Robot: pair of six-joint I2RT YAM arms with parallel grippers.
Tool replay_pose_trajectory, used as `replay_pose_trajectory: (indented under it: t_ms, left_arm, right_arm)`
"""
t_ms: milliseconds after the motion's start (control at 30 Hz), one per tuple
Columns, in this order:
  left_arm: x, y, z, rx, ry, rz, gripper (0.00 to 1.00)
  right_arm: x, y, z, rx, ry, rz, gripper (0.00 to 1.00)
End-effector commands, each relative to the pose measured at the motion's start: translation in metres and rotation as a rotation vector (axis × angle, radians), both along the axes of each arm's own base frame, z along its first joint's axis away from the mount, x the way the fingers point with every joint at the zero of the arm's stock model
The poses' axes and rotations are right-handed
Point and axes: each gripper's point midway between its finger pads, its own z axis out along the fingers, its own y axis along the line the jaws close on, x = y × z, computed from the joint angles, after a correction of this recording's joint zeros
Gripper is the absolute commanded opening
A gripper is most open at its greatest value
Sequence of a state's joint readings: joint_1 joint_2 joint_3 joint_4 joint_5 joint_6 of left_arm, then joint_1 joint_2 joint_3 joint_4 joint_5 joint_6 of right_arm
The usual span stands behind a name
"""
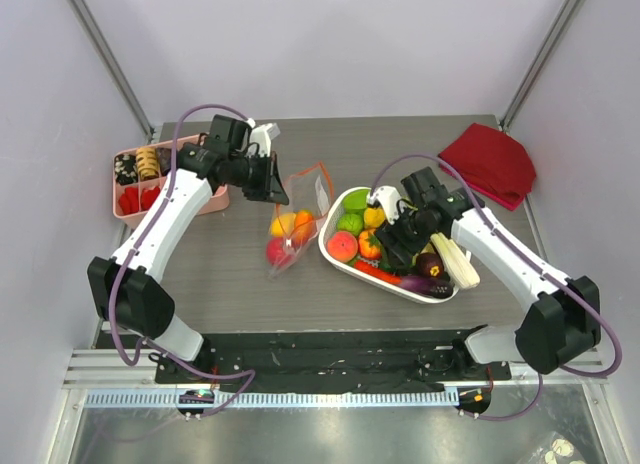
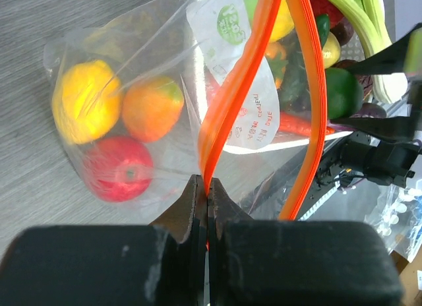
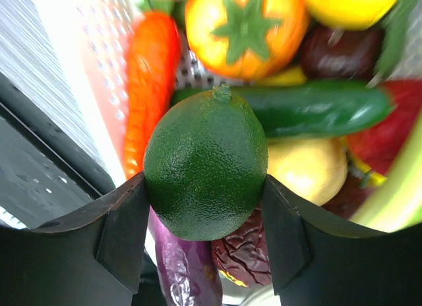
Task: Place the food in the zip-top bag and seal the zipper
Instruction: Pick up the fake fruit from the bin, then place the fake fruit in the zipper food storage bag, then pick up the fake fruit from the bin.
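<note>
Pinching one zipper (image 2: 232, 98) strip tightly, the left end effector (image 2: 207, 187) held the bag (image 1: 300, 209) mouth open on the tabletop (image 1: 220, 274) — three fruits (image 2: 151, 108) inside. The right end effector (image 3: 206, 187) clamped a green lime (image 3: 206, 154) over the basket (image 1: 332, 246); the bag mouth lay to its left, opening roughly toward the basket — within the left arm's side.

Lab robot booth: white panels (image 1: 320, 44), aluminium posts (image 1: 110, 62).
</note>
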State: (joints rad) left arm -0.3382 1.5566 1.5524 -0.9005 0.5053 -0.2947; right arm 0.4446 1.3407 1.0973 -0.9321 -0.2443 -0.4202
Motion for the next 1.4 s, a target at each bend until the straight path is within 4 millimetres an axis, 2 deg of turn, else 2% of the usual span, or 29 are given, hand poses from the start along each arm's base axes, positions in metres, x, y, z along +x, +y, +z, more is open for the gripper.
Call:
replay_pose_trajectory:
  t_ms: [0, 67, 100, 133, 167, 233, 333, 400, 467, 567, 667, 800, 833, 900, 967, 1000, 1133, 1200, 1233, 1333, 1367]
  left_arm:
    - [-0.004, 0.001, 0.021, -0.024, -0.109, -0.06, 0.0]
    - [-0.003, 0.0, 0.022, -0.032, -0.144, -0.064, 0.0]
    - [-0.004, 0.001, 0.027, -0.038, -0.161, -0.065, 0.0]
    - [-0.005, 0.0, 0.028, -0.041, -0.17, -0.072, 0.0]
    - [-0.005, -0.001, 0.028, -0.046, -0.173, -0.079, 0.0]
    - [-0.005, -0.002, 0.03, -0.054, -0.178, -0.084, 0.0]
    - [-0.006, -0.004, 0.028, -0.061, -0.15, -0.078, 0.0]
    - [-0.006, -0.004, 0.026, -0.061, -0.128, -0.075, 0.0]
    - [-0.004, -0.006, 0.025, -0.066, -0.105, -0.071, 0.0]
    - [-0.005, -0.008, 0.026, -0.075, -0.091, -0.07, 0.0]
    - [-0.004, -0.008, 0.028, -0.084, -0.097, -0.07, 0.0]
    - [-0.004, -0.006, 0.025, -0.071, -0.084, -0.056, 0.0]
    - [-0.004, -0.006, 0.024, -0.07, -0.083, -0.055, 0.0]
    - [-0.004, -0.007, 0.024, -0.072, -0.082, -0.057, 0.0]
    - [-0.003, -0.007, 0.024, -0.074, -0.081, -0.054, 0.0]
    - [-0.002, -0.007, 0.025, -0.077, -0.082, -0.052, 0.0]
    - [-0.001, -0.006, 0.024, -0.077, -0.074, -0.046, 0.0]
    - [0.0, -0.006, 0.023, -0.075, -0.069, -0.039, 0.0]
    - [0.001, -0.006, 0.022, -0.076, -0.064, -0.038, 0.0]
    - [0.001, -0.006, 0.023, -0.079, -0.065, -0.038, 0.0]
    - [0.001, -0.005, 0.024, -0.08, -0.065, -0.036, 0.0]
  right_arm:
    - [0.018, 0.029, 0.068, 0.186, -0.164, 0.057, 0.32]
    - [0.026, 0.048, 0.097, 0.296, -0.217, 0.078, 0.29]
    - [0.033, 0.059, 0.124, 0.359, -0.266, 0.085, 0.29]
    - [0.043, 0.07, 0.139, 0.424, -0.285, 0.064, 0.28]
    - [0.044, 0.083, 0.158, 0.5, -0.295, 0.085, 0.26]
    - [0.06, 0.104, 0.204, 0.647, -0.356, 0.069, 0.26]
    - [0.074, 0.133, 0.243, 0.793, -0.395, 0.094, 0.25]
    - [0.075, 0.157, 0.251, 0.851, -0.375, 0.11, 0.26]
    - [0.07, 0.185, 0.243, 0.851, -0.349, 0.14, 0.26]
    - [0.058, 0.212, 0.223, 0.813, -0.332, 0.187, 0.26]
    - [0.066, 0.22, 0.198, 0.756, -0.351, 0.188, 0.31]
    - [0.078, 0.224, 0.18, 0.719, -0.372, 0.16, 0.39]
    - [0.08, 0.224, 0.177, 0.712, -0.376, 0.15, 0.47]
    - [0.082, 0.223, 0.173, 0.704, -0.378, 0.139, 0.54]
    - [0.083, 0.22, 0.172, 0.695, -0.386, 0.126, 0.67]
    - [0.083, 0.219, 0.173, 0.699, -0.383, 0.108, 0.77]
    - [0.093, 0.207, 0.187, 0.689, -0.433, 0.01, 0.99]
    - [0.094, 0.201, 0.196, 0.68, -0.446, -0.001, 1.0]
    - [0.094, 0.197, 0.207, 0.687, -0.465, 0.016, 1.0]
    - [0.094, 0.178, 0.218, 0.731, -0.427, 0.051, 1.0]
    - [0.103, 0.16, 0.222, 0.722, -0.443, 0.018, 1.0]
